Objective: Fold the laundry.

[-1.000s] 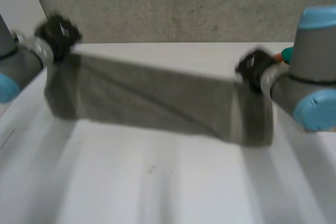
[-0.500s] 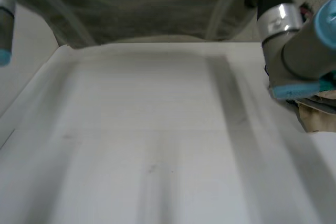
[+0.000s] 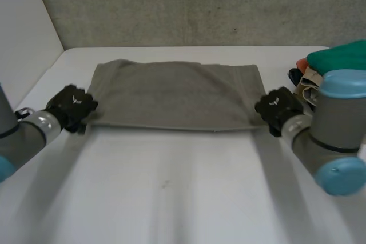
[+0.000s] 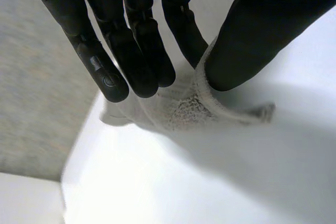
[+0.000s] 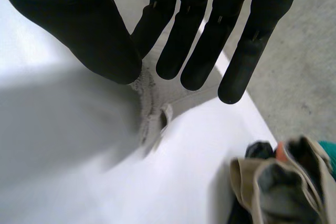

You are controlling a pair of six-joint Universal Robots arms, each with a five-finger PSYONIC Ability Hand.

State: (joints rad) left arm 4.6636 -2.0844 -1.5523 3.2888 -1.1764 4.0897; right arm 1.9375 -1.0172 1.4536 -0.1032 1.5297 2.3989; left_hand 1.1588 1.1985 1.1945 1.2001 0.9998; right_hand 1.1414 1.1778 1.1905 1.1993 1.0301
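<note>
A grey cloth (image 3: 177, 98) lies flat across the far half of the white table (image 3: 171, 187). My left hand (image 3: 71, 107) is at its near left corner and my right hand (image 3: 277, 107) at its near right corner. In the left wrist view the left hand (image 4: 131, 51) pinches the cloth corner (image 4: 184, 111) between straight fingers and thumb. In the right wrist view the right hand (image 5: 194, 35) pinches the other corner (image 5: 152, 103) the same way, low over the table.
A pile of other laundry (image 3: 326, 64), green, orange and beige, sits at the table's right edge close behind my right arm; the pile (image 5: 278, 182) also lies to the right of my right hand. A grey wall stands behind the table.
The cloth hung stretched in the air between both hands, swung up and away, and now lies on the table. Both hands came down to the table with its near corners.
</note>
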